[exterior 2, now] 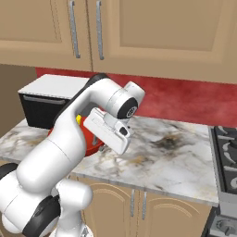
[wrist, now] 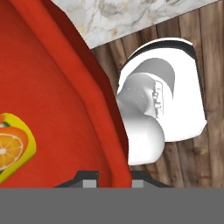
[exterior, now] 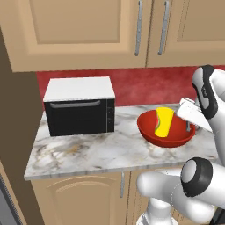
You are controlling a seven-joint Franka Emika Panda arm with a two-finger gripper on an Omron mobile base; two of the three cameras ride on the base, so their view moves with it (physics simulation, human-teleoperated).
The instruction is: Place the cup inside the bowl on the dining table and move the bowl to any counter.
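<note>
A black microwave [exterior: 80, 107] with a white top is seen at the left of the marble counter [exterior: 88, 151], below tan wall cabinets [exterior: 88, 30]. To its right, well apart from it, the red bowl [exterior: 151, 129] is held just above the counter, and the yellow cup [exterior: 163, 121] is leaned inside it. At the bowl's right rim the gripper [wrist: 113, 178] is clamped, one finger inside the wall and one outside. Farther right, a stove [exterior 2: 227, 157] is seen at the counter's end.
</note>
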